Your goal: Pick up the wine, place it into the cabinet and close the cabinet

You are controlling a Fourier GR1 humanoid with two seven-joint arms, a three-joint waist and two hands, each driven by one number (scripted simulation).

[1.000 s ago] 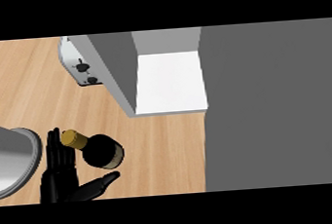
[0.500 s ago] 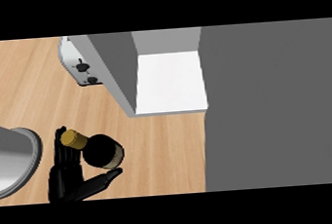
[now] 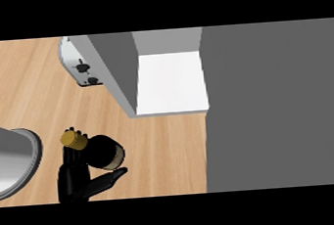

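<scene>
**Hand at the wine bottle, cabinet standing open above**

We see one black hand in the lower left of the frame; from its place at the left we take it to be the left hand, though the forearm is cut off at the lower edge; no right hand appears. The wine stands on the wooden counter just above the palm and to its right, viewed almost end-on from above; its gold cap shows toward the upper left and its dark body with a pale band toward the lower right, so we judge the long axis near upright, leaning a little up-left in the view. The fingers rise straight along the bottle's left side, touching or very nearly so, while the thumb spreads out beneath it; the hand is therefore spread wide and not yet closed on anything. The open cabinet lies up and to the right of the bottle, its white floor exposed and its door swung outward; we judge that the coming move turns on closing round the bottle, then carrying it up-right. A grey round vessel sits at the left edge; a small appliance with two knobs lies upper left. No label or writing can be read.
</scene>
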